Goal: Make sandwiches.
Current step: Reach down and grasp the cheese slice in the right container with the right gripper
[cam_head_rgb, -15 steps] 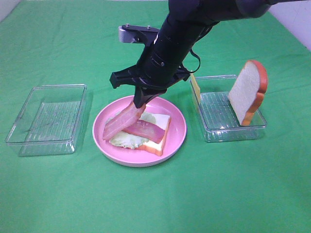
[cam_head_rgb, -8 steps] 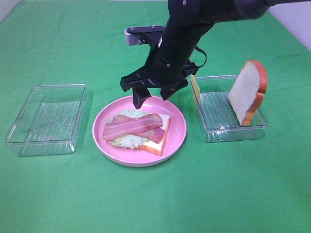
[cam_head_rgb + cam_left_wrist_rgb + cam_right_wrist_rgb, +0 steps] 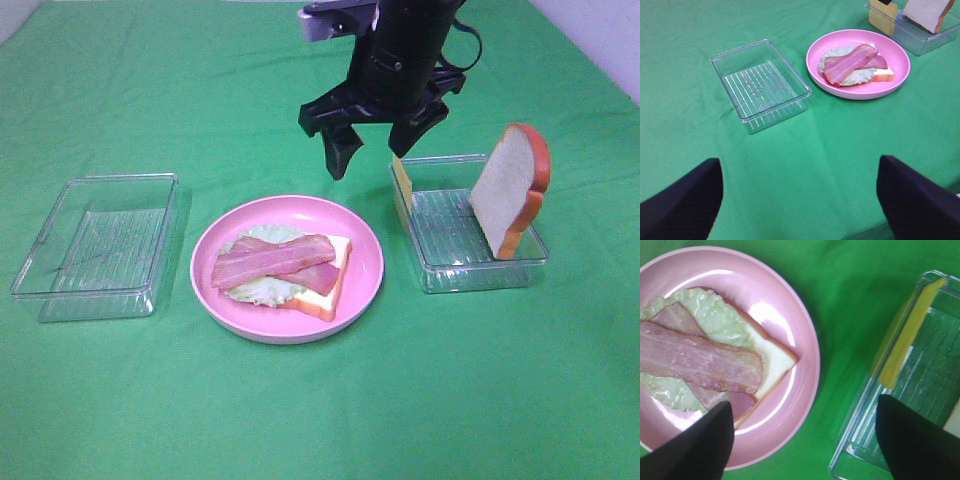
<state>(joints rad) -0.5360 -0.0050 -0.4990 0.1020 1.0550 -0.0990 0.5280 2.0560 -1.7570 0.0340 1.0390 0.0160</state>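
A half-built sandwich [image 3: 285, 270] lies on the round pink plate [image 3: 365, 250]: a bread slice, a lettuce leaf and two crossed bacon strips [image 3: 275, 258] on top. It also shows in the left wrist view [image 3: 855, 65] and the right wrist view [image 3: 705, 360]. A second bread slice [image 3: 510, 190] leans upright in the right clear tray [image 3: 470, 265], with a yellow cheese square [image 3: 402, 185] standing at that tray's left wall. My right gripper [image 3: 378, 135] is open and empty, raised above the gap between plate and right tray. My left gripper [image 3: 800, 200] is open over bare cloth.
An empty clear tray [image 3: 100, 245] stands left of the plate. Green cloth [image 3: 320, 420] covers the whole table. In the right wrist view the cheese [image 3: 905, 345] stands on edge inside the tray [image 3: 920, 405].
My right gripper let go of the second bacon strip, which now lies across the first. The gripper has risen and moved right, toward the right tray.
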